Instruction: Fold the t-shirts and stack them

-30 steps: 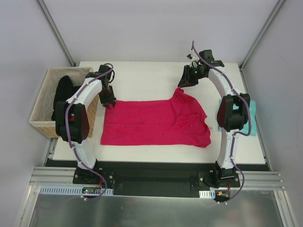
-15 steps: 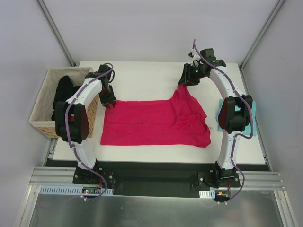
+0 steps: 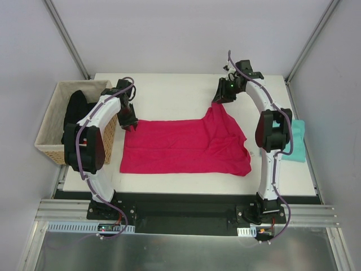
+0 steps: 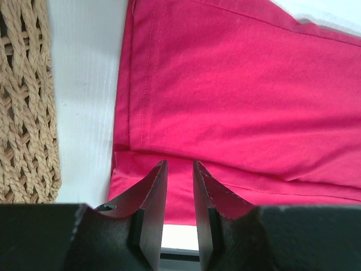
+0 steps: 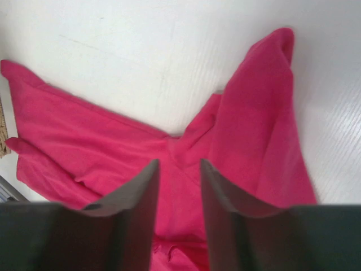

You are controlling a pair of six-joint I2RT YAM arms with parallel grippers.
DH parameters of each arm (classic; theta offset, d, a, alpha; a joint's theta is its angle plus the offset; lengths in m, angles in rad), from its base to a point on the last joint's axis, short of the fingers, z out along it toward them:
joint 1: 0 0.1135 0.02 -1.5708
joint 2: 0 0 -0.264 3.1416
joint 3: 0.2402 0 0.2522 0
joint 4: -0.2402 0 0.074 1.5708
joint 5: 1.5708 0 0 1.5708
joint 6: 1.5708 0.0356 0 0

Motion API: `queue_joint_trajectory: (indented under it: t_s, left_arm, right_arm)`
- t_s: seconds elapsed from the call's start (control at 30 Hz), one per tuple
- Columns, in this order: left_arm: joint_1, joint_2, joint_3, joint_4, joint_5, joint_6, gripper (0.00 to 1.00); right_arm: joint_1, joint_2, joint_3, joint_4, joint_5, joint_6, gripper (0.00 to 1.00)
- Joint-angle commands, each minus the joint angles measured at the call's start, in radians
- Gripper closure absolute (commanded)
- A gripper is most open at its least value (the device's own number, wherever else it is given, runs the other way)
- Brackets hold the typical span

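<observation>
Across the white counter (image 3: 169, 93) lies the magenta t-shirt (image 3: 180, 149), its far right corner peaked up just below the right pincer (image 3: 221, 99), whose jaws stand spread and empty; the left pincer (image 3: 131, 121), narrowly parted, is at the shirt's far left corner; the teal t-shirt (image 3: 295, 141) rests at the counter's right edge

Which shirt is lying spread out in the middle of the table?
The magenta-pink t-shirt. The teal t-shirt sits folded at the right edge of the table.
</observation>
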Motion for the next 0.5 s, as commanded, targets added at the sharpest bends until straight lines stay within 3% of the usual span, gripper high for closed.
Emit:
queue_joint_trajectory:
  t_s: [0.0, 0.23, 0.47]
  left_arm:
    - [0.0, -0.069, -0.015, -0.013, -0.011, -0.011, 0.75]
    - [0.0, -0.055, -0.01, -0.014, -0.006, -0.015, 0.75]
    - [0.0, -0.032, 0.034, -0.027, -0.003, -0.011, 0.75]
  right_arm:
    - [-0.049, 0.05, 0.083, -0.004, -0.009, 0.026, 0.69]
    - [-0.106, 0.071, 0.112, 0.008, -0.02, 0.032, 0.74]
    - [-0.141, 0.111, 0.123, 0.007, -0.029, 0.038, 0.71]
